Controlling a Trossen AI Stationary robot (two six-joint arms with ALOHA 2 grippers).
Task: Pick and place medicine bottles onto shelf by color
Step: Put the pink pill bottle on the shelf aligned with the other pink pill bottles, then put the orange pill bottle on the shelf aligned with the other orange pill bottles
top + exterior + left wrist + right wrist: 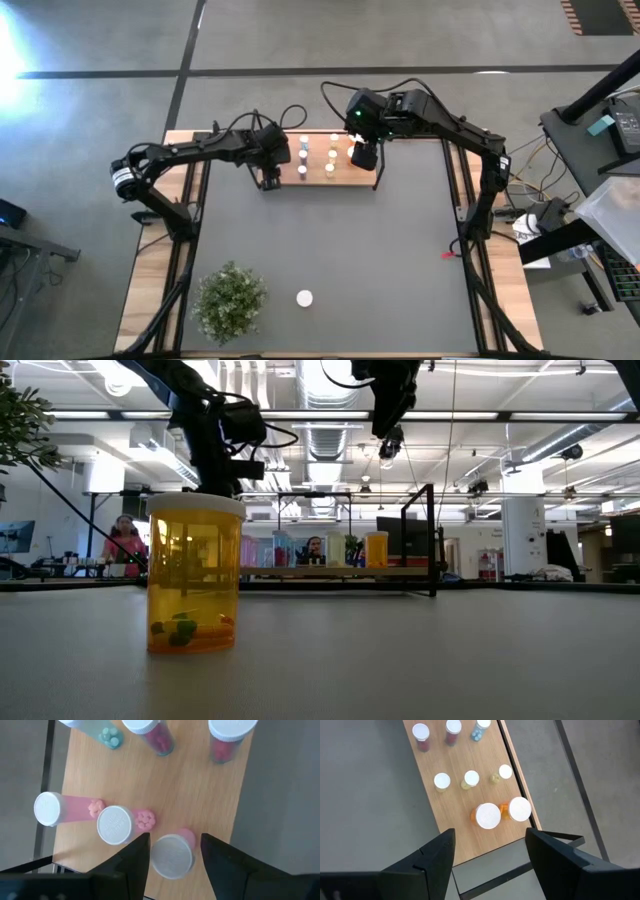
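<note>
**Hovering over a nearly full shelf**

Looking straight down, you have the shelf [318, 178] at the far edge of the table mat [330, 260], its long axis running left to right, a light wooden board with black wire frames at both ends. The medicine bottles on it [465, 780] all stand upright, white caps pointing up at your wrist cameras.

Your left gripper [172, 857] hangs over the shelf's left end with its fingers apart, straddling a pink bottle [172, 854] without touching it; two more pink ones stand just beside it. Your right gripper [490, 852] hovers above the shelf's right end, fingers spread wide and holding nothing, with two larger orange bottles [488, 816] below it, close together.

One orange bottle [194, 575] is off the shelf: it stands upright near the front edge of the mat, a translucent plastic cylinder with small green and orange pieces at the bottom, near the potted plant [231, 298].

The mat is dark grey and smooth, with wooden strips at both sides. Beyond the table you see an open room with ceiling ducts, and a person seated at the far left.
</note>
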